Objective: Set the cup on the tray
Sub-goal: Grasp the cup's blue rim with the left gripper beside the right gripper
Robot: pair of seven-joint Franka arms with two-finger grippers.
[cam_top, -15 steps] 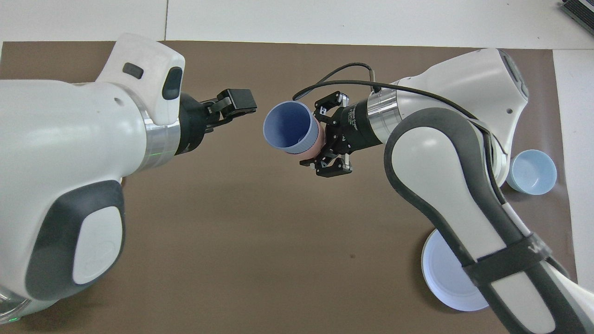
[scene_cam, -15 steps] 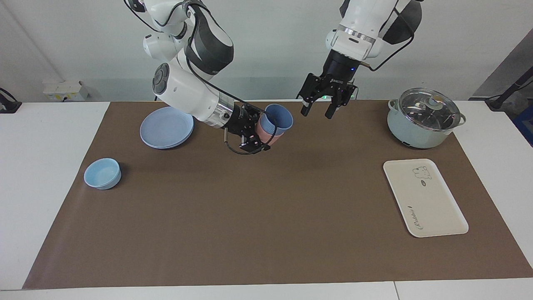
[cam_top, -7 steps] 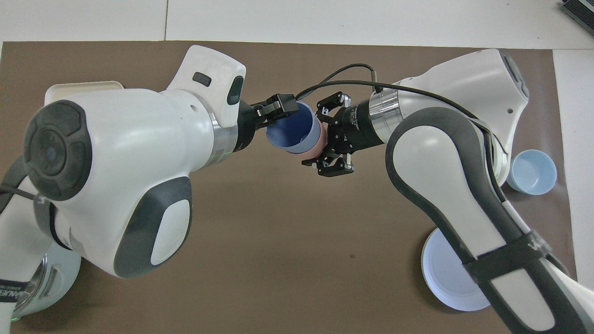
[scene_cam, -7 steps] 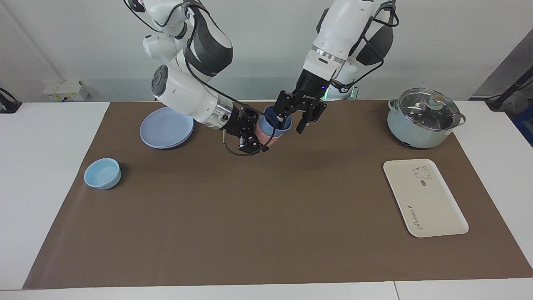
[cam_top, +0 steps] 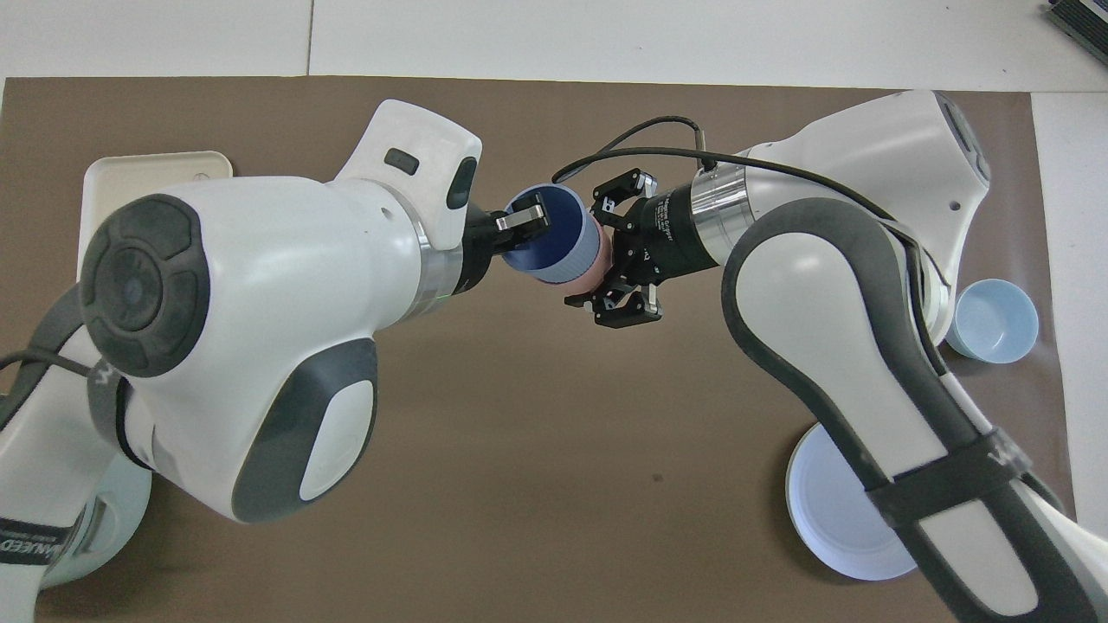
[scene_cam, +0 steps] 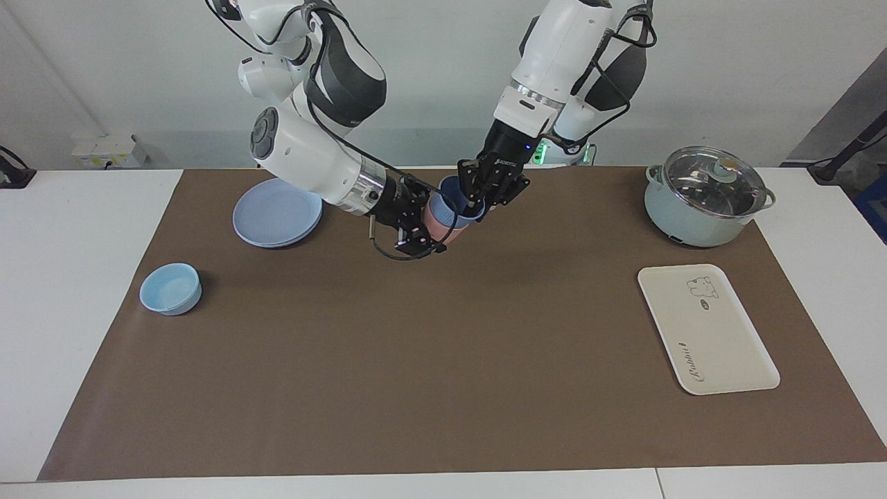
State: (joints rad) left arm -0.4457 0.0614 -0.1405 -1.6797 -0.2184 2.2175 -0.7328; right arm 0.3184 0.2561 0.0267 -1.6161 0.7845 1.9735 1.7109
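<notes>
The periwinkle-blue cup (scene_cam: 454, 190) is nested inside a salmon-pink tumbler (scene_cam: 438, 222), and both are held tilted in the air over the mat's middle near the robots. My right gripper (scene_cam: 431, 225) is shut on the pink tumbler (cam_top: 599, 264). My left gripper (scene_cam: 477, 201) is at the cup's mouth with its fingers closed on the rim; in the overhead view one finger (cam_top: 525, 221) lies inside the cup (cam_top: 554, 242). The cream tray (scene_cam: 707, 333) lies flat and bare toward the left arm's end; only its corner (cam_top: 130, 169) shows from overhead.
A lidded pale-green pot (scene_cam: 707, 197) stands nearer to the robots than the tray. A round blue plate (scene_cam: 277, 211) and a squat light-blue bowl (scene_cam: 170, 288) lie toward the right arm's end. A brown mat (scene_cam: 443, 360) covers the table.
My left gripper came down from over the mat to the cup's mouth, straddled the rim, and has now closed on it. My right gripper has kept holding the nested tumblers almost still.
</notes>
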